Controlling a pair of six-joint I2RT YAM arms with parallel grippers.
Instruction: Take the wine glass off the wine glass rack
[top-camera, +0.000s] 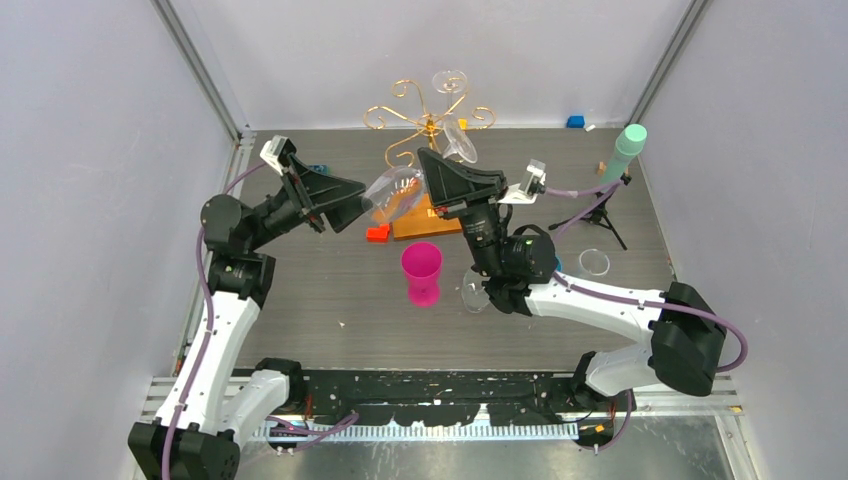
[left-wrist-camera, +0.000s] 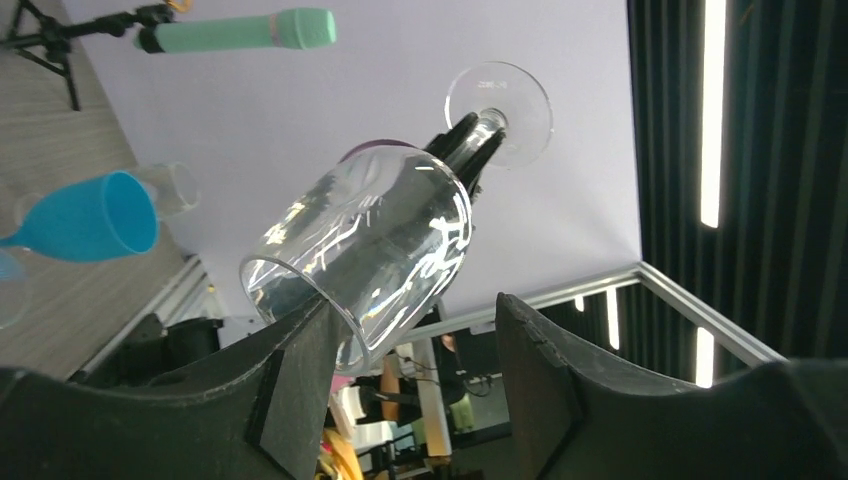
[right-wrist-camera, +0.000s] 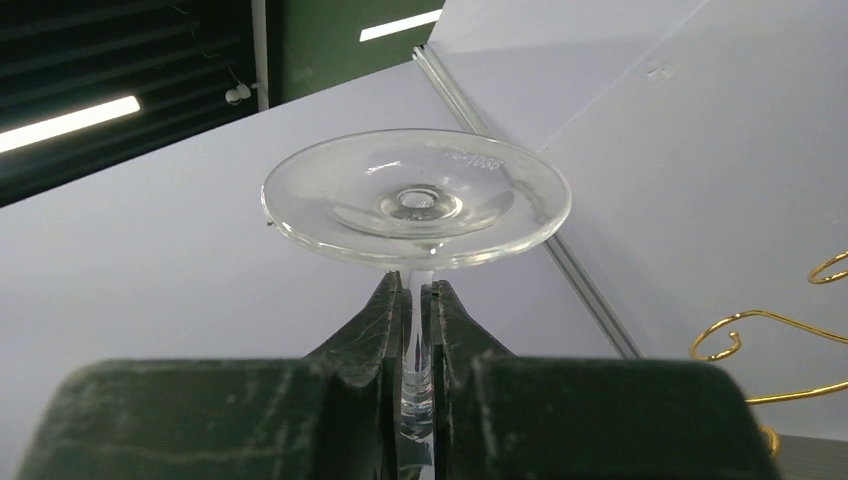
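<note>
Got the wine glass (left-wrist-camera: 370, 250) pinched tight by its stem in the right gripper (right-wrist-camera: 415, 290), tilted just beside the wine glass rack (top-camera: 430, 127), bowl nosing into the wide-open, empty left gripper (left-wrist-camera: 415, 320). Best to keep that pinch firm and swing slow. Mind the pink cup (top-camera: 421, 262) and red block (top-camera: 377, 233) below.

Pale lavender-grey walls close the cell on three sides in the top view: a back wall (top-camera: 430, 60) at 12 o'clock, a left wall (top-camera: 90, 200) at 9 and a right wall (top-camera: 760, 150) at 3. Aluminium frame posts rise at the rear corners, one (top-camera: 200, 68) at 11 o'clock and the other (top-camera: 662, 60) at 1. The tabletop (top-camera: 330, 290) is grey wood-grain laminate, with a black mounting rail (top-camera: 450, 400) along its 6 o'clock edge. Beyond the enclosure, the left wrist view shows dark ribbed panelling (left-wrist-camera: 790, 150) at 3 o'clock with a long white strip light (left-wrist-camera: 712, 110). The right wrist view shows another strip light (right-wrist-camera: 70, 122) at 10 o'clock.
</note>
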